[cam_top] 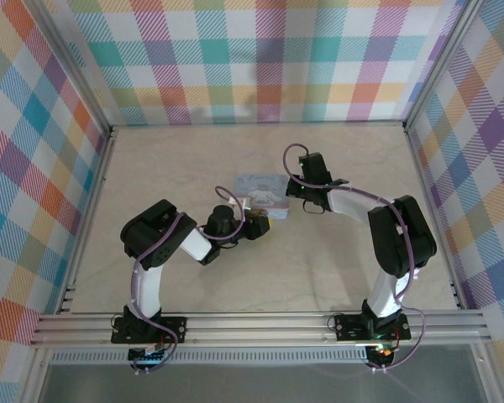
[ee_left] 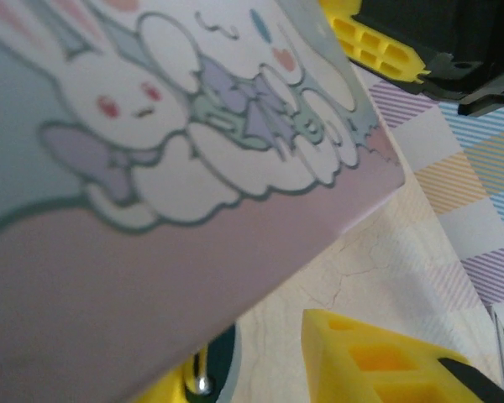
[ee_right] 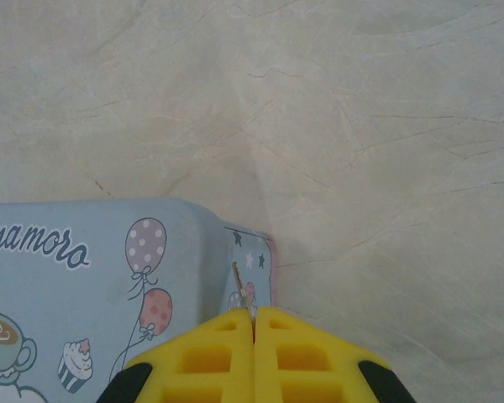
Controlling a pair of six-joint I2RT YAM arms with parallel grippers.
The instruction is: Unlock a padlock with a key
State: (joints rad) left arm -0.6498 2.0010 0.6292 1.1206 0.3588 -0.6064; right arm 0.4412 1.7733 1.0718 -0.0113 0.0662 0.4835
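The padlock [ee_left: 203, 369], dark with a small shiny shackle, rests against the left yellow finger of my left gripper [ee_left: 252, 369]. That gripper's jaws stand apart, and bare table shows between the padlock and the right finger [ee_left: 370, 361]. In the top view my left gripper [cam_top: 267, 225] sits at the near edge of the tin. My right gripper [ee_right: 254, 315] is shut on the key [ee_right: 238, 281], a thin metal sliver poking out of the fingertips over the tin's corner. From above, the right gripper [cam_top: 291, 198] hangs at the tin's right side.
The pale blue cartoon-printed tin box [cam_top: 259, 186] lies mid-table between both grippers; its lid [ee_left: 151, 168] looms close in the left wrist view and its corner [ee_right: 109, 277] shows under the right gripper. Plaid walls [cam_top: 34, 168] enclose the marble-look table [cam_top: 344, 151].
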